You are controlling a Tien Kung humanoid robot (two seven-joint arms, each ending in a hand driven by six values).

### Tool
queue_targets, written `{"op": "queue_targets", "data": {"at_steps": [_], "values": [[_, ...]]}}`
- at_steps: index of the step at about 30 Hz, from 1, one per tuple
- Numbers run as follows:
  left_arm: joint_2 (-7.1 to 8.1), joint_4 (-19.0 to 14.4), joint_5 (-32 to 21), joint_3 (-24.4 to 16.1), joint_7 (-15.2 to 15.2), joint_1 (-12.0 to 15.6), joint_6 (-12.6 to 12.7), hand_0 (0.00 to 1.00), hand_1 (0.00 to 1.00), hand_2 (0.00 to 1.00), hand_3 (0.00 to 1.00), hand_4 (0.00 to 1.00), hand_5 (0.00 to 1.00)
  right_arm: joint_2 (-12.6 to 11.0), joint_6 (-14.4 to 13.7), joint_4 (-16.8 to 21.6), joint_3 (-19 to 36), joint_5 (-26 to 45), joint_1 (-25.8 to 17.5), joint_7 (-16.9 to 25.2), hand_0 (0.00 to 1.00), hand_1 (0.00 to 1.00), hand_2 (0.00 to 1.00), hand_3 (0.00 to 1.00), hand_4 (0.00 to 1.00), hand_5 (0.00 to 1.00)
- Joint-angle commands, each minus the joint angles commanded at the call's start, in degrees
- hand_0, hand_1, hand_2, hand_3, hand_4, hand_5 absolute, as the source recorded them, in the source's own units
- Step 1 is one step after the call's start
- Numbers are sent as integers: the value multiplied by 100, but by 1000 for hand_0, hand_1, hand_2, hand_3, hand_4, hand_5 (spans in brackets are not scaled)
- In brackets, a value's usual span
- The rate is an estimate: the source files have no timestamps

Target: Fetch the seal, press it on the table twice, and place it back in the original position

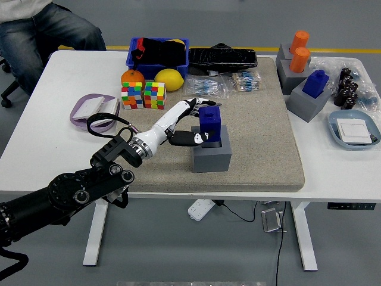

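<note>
The left hand reaches in from the lower left on its black arm, white fingers curled around a blue seal, thumb low against its near face and the other fingers against its far left side. The blue seal stands upright, its base at the square recess of the grey holder block; whether the base is fully seated in the recess cannot be told. The grey holder block sits on the beige mat that covers the middle of the white table.

Behind the hand, a pen lies on the mat, mostly hidden by the fingers. Further back left stand two colour puzzle cubes side by side, with an orange and a lemon just behind them and a blue bin of dark items at the table's far edge. A lilac tray holding white pieces rests on the bare table to the left of the mat.

At the right, two orange seals stand in grey holders, and another blue seal in a grey holder sits just in front of them. A light blue tray lies near the right edge.

A person's legs in jeans show at the top left, well apart from the table's things
</note>
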Motion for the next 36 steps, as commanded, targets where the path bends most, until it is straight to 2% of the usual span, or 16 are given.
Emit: {"op": "queue_targets", "data": {"at_steps": [9, 36], "values": [[-47, 145, -78, 95, -38, -72, 15, 827, 585, 514, 813, 621, 2, -14, 2, 6, -32, 12, 16, 3, 934, 784, 787, 808, 871, 477], [-101, 221, -154, 242, -33, -103, 7, 828, 587, 518, 814, 618, 2, -29, -3, 5, -56, 16, 14, 6, 934, 784, 786, 808, 872, 478]]}}
